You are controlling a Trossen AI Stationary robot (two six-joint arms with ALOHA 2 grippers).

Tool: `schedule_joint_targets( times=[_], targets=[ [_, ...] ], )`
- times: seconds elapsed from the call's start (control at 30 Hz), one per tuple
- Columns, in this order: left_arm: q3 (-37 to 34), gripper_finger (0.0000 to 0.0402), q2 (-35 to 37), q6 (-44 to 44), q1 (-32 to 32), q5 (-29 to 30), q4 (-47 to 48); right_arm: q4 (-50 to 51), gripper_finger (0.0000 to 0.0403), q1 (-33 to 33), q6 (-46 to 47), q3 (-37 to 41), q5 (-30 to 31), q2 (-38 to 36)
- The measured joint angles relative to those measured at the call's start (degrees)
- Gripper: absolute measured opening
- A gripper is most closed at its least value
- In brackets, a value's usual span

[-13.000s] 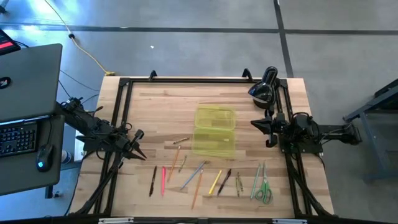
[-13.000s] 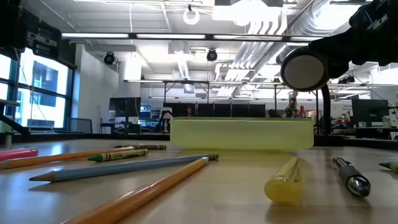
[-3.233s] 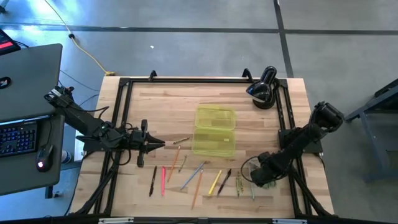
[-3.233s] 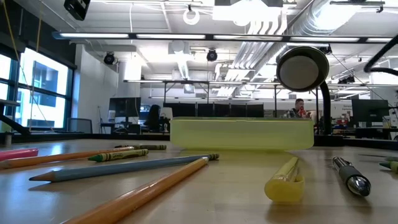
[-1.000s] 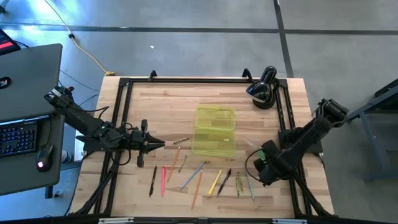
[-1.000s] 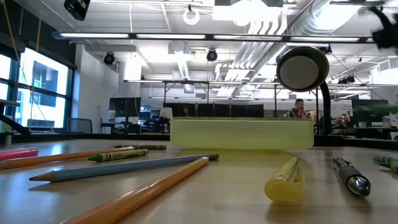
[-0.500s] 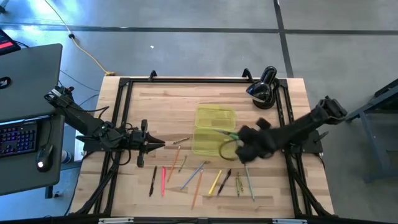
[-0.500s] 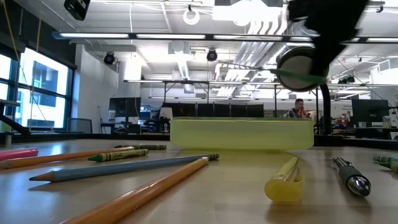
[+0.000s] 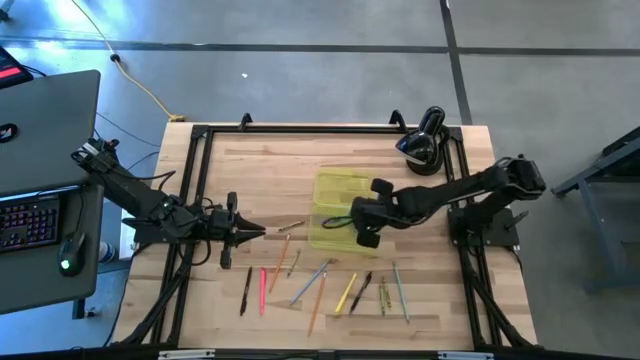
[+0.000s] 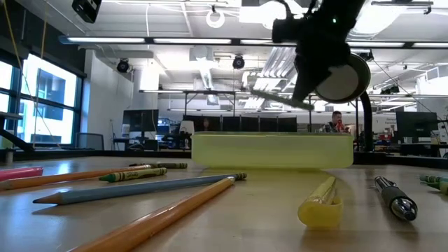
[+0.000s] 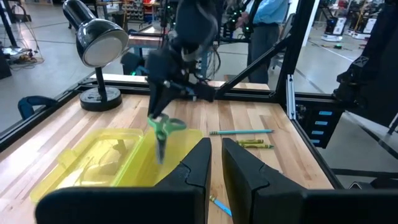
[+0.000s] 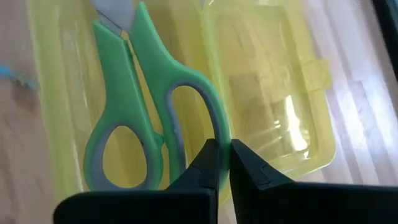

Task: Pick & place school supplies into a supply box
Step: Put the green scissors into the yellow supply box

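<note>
The green-handled scissors hang over the open yellow-green supply box, held by my right gripper, which is shut on them. In the left wrist view the scissors are just above the box's rim. In the low view their blades show as a thin, nearly level line above the box. Pens and pencils lie flat on the table near the box's near side. My left gripper waits, part open, at the table's left, clear of everything. My right gripper pinches the outer rim of one handle loop of the scissors between its two fingers, coming from above. The scissors are lifted clear, nearly level, with the blades pointing toward the table's left, over the box.
A black desk lamp stands at the far right corner. Black frame rails run along the table's edges. A laptop sits off the left side. A person shows far off in the room behind.
My right gripper has carried the scissors up from the table's near right part and toward the left and far side, ending over the supply box. The scissors, lifted clear of the table, have come along with it. The pens and pencils have stayed where they were.
</note>
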State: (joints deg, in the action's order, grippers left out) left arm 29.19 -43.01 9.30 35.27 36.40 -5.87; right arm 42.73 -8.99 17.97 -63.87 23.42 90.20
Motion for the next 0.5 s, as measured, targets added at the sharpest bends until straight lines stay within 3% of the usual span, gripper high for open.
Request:
schedule_joint_targets(
  times=[0.5],
  targets=[
    [0.0, 0.0072, -0.02, 0.02, -0.02, 0.0, 0.0, 4.14, 0.0001, 0.02, -2.74, 0.04, -4.75, 8.23]
  ],
)
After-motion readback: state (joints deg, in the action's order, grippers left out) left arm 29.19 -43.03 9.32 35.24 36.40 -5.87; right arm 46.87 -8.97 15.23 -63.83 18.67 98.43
